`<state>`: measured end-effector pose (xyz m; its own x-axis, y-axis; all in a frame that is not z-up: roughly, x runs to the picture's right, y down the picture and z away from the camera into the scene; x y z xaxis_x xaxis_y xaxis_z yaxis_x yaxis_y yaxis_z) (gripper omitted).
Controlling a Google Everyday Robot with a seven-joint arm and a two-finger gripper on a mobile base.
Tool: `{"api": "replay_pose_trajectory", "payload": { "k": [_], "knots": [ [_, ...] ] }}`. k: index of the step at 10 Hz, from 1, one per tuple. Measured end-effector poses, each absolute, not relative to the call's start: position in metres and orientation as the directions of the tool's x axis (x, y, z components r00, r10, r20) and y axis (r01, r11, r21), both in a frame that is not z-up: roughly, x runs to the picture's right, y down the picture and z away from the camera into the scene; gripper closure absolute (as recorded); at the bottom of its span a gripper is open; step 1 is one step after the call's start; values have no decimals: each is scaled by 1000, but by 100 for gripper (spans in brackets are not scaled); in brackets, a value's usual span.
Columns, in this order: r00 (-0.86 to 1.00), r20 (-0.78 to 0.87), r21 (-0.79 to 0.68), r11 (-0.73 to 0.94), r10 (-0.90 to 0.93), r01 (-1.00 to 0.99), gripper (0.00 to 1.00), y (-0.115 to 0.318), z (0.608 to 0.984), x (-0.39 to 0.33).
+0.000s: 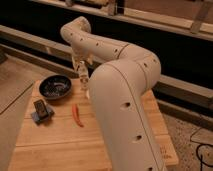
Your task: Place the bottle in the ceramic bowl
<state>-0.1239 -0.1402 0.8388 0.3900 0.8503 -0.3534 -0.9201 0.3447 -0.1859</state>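
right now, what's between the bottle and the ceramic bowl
Only a bare strip of wooden table lies between the bottle and the ceramic bowl, as the camera view shows. The claw is just above the bottle.

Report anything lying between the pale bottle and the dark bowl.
Nothing visible does: the small pale bottle, gripper at its top, stands just right of the shallow dark ceramic bowl. The slim red chilli lies off that line.

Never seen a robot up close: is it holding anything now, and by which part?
Nothing yet. The gripper sits at the top of the small pale bottle, standing on the table beside the ceramic bowl; its jaws are still open.
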Motion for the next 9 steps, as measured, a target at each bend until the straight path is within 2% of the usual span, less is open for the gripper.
{"api": "replay_pose_trajectory", "payload": {
  "k": [2,4,5,9],
  "knots": [
    [383,-369,-180,339,847,-923,79,-138,844,-121],
    [387,-366,-166,350,846,-922,97,-142,845,-120],
    [393,-350,-147,364,851,-920,100,-150,842,-118],
    [387,-253,-93,376,887,-922,100,-186,812,-114]
  ]
}}
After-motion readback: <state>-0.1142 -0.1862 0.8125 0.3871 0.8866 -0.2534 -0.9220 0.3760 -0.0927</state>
